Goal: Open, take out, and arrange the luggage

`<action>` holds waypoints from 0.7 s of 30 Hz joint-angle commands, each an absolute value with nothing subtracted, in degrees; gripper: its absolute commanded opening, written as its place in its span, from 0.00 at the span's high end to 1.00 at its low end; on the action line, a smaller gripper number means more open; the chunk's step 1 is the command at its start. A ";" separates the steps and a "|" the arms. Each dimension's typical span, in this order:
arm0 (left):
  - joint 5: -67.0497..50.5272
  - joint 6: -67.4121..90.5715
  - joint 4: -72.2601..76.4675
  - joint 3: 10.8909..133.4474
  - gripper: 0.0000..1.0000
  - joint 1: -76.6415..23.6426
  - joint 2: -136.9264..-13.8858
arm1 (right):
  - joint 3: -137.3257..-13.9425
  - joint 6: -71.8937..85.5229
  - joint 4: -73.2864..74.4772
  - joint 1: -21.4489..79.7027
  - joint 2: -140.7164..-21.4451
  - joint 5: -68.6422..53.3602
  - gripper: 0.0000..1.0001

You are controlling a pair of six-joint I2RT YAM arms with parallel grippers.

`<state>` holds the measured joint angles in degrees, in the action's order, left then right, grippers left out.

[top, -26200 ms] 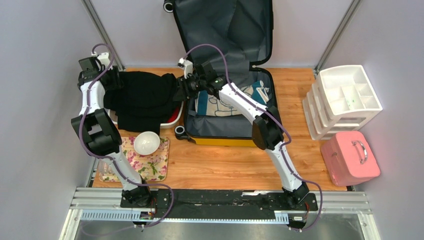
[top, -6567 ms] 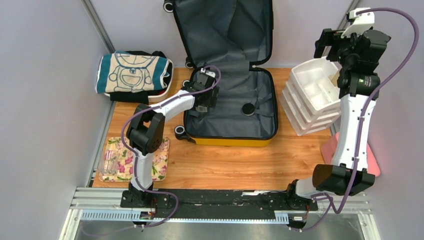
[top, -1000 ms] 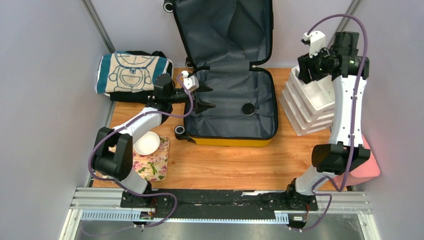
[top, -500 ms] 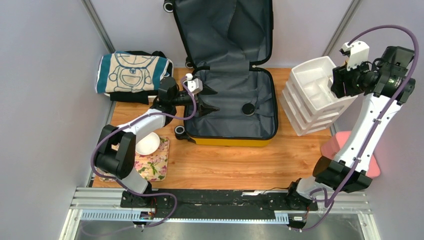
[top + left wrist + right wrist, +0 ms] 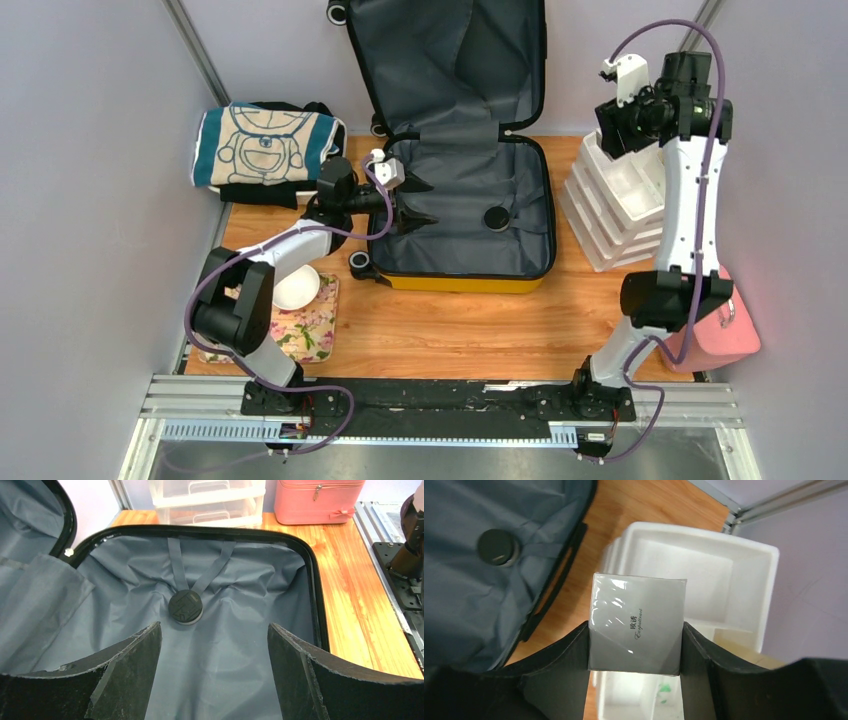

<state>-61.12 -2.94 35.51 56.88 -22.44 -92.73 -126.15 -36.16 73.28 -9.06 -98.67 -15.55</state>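
- Two jaws of the left gripper [image 5: 214, 630] are held spread and empty over the left rim of the large yellow hard-shell luggage [image 5: 455, 283].
- Laid open mid-table, long axis away from the bases, it is faced by these nearer jaws, its round black buckle [image 5: 185, 606] straight ahead.
- A small film-wrapped pale box [image 5: 639, 610] is clamped by the right gripper [image 5: 634, 635] above the white plastic drawer unit [image 5: 724, 575].

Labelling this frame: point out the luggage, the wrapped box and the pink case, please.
luggage [image 5: 460, 245], top external view, bare grey lining of its lower half.
wrapped box [image 5: 636, 630], right wrist view, centre of its glossy face.
pink case [image 5: 320, 505], left wrist view, front wall below the zipper.
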 commanded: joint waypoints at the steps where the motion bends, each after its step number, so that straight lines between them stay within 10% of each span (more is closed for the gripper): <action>1: -60.65 -5.09 34.28 55.29 0.15 -22.41 -89.56 | -132.10 -34.53 65.75 -9.49 -104.14 -5.63 0.94; 21: -58.54 -8.52 31.55 55.02 0.14 -22.06 -89.12 | -131.66 -41.66 54.76 -12.30 -112.32 -2.20 0.86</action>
